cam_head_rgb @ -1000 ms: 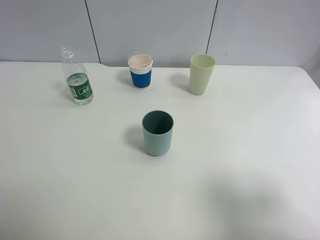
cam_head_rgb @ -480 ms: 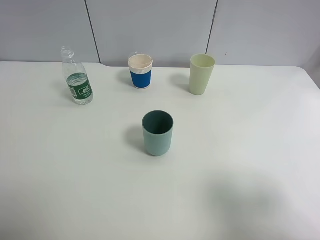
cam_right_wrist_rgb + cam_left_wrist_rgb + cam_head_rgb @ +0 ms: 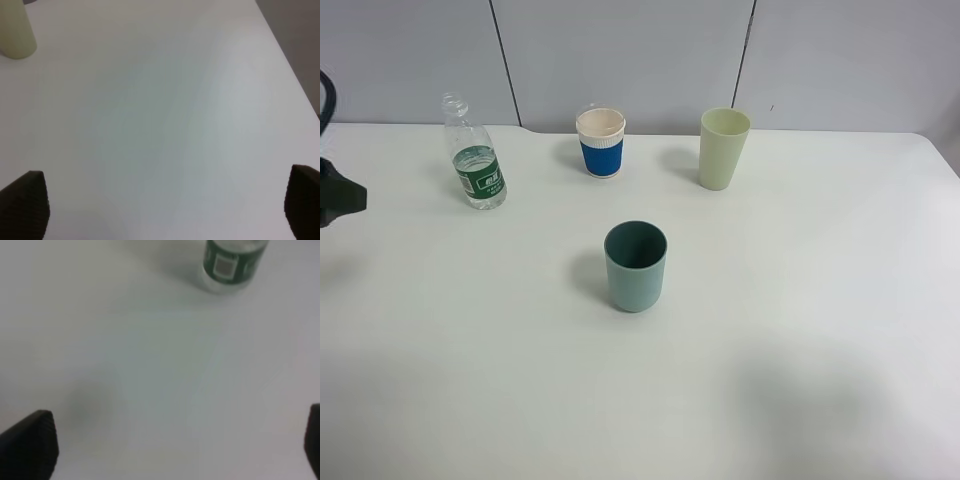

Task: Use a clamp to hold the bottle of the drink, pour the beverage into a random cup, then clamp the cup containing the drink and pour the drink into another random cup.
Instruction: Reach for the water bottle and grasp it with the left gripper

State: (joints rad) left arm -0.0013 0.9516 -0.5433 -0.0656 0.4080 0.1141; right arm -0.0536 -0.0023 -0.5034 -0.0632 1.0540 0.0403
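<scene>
The left claw [image 3: 172, 447] stood spread wide over the table [image 3: 800, 330], with nothing between its fingers. The bottle [image 3: 478, 170] stood upright ahead of it, well apart and a little off the claw's centre line. The approach would therefore probably need a sideways correction as well as a forward reach. The bottle's long axis was vertical, which suited a grasp from the side across its ribbed body. The right claw [image 3: 162, 202] was likewise spread and empty. Only the pale green cup [image 3: 15, 30] showed ahead of it, off to one side, and the bottle was nowhere in its view. The left arm was therefore judged the nearer one. The teal cup [image 3: 635, 265] stood clear of both claws, farther from the left one than the bottle was.
</scene>
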